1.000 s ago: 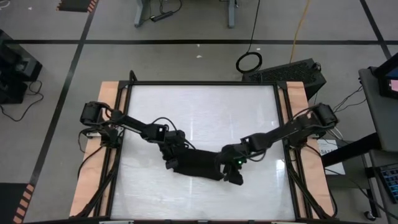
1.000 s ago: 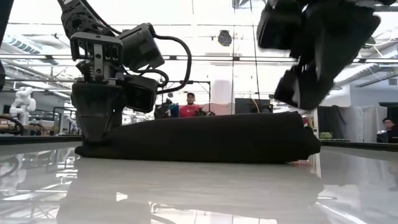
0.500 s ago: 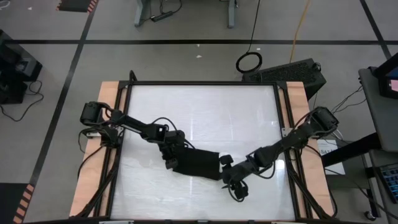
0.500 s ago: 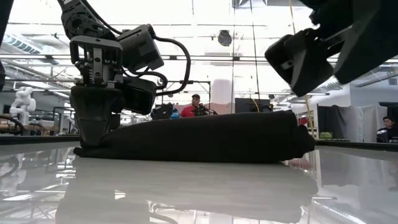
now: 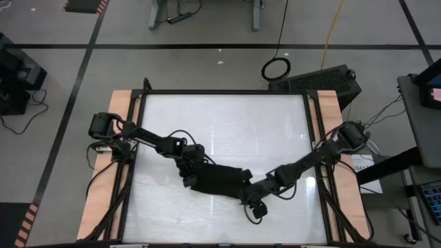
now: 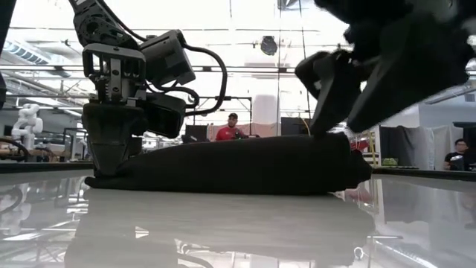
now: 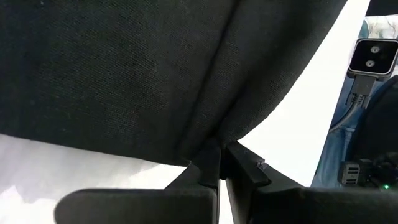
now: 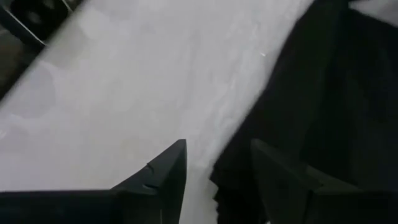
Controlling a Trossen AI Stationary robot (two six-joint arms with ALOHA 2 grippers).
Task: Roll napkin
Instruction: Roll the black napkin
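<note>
One napkin (image 5: pixel 219 181) on the tabletop (image 5: pixel 227 124), bunched into a long low dark roll lying across the near-middle of the white surface. In the low view the napkin (image 6: pixel 238 164) reads as a single flat mound resting on the glossy top.

Two arms, both at the roll, one per end.

Left hand (image 5: pixel 187 178): at the roll's left end, fingers squeezed together with a pinch of napkin (image 7: pixel 155 74) between them. The left wrist view shows the cloth creasing right into the closed fingertips (image 7: pixel 214 163). In the low view this hand (image 6: pixel 111 160) stands upright, tips down at tabletop level on the cloth's end.

Right hand (image 5: pixel 253 205): at the roll's right end, near edge. Fingers are parted at a medium gap, nothing held. The right wrist view shows two fingers (image 8: pixel 165 174) apart, with bare tabletop between them and the napkin edge (image 8: pixel 311 124) just beside one finger. In the low view the right hand (image 6: pixel 335 104) hangs tilted just above the roll's right end; can't tell whether it touches the cloth.

Beyond the tabletop: two people visible in the low view, one in a red top (image 6: pixel 232 130) at centre, and one at the far right (image 6: pixel 455 158).
</note>
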